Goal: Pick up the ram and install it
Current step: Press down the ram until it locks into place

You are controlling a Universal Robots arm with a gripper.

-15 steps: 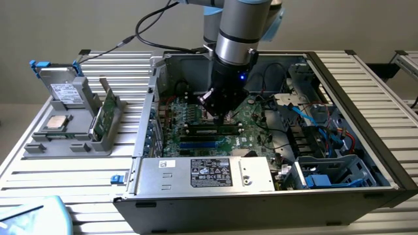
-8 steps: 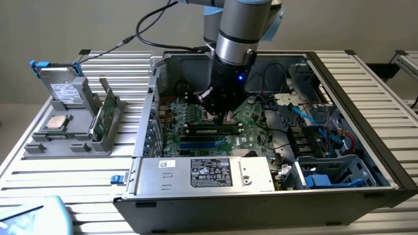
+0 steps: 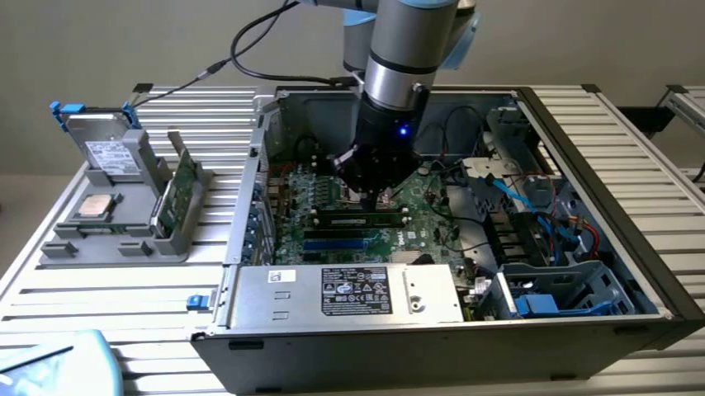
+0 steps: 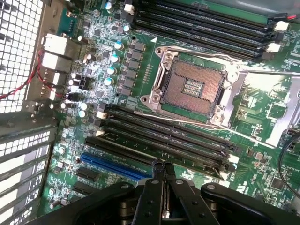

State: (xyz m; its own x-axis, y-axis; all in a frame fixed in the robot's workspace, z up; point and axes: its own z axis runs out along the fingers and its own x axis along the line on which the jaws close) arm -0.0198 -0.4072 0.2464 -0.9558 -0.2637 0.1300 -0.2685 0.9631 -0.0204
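Note:
My gripper [image 3: 372,191] hangs inside the open computer case, low over the motherboard [image 3: 424,210]. In the wrist view its two black fingers [image 4: 155,180] are pressed together with nothing between them, tips just above the lower bank of memory slots [image 4: 164,145]. The ram [image 3: 358,219], a long narrow dark stick with a small white label, lies along a memory slot directly below the fingertips. Whether the tips touch it I cannot tell. The empty processor socket [image 4: 194,86] sits between the two banks of slots.
On the exterior view's left a grey fixture [image 3: 111,243] holds a hard drive [image 3: 105,148], a silver processor chip [image 3: 94,206] and a taller green card [image 3: 182,194]. The power supply [image 3: 352,293] fills the case front. Cables and drive bays [image 3: 551,239] crowd the exterior view's right.

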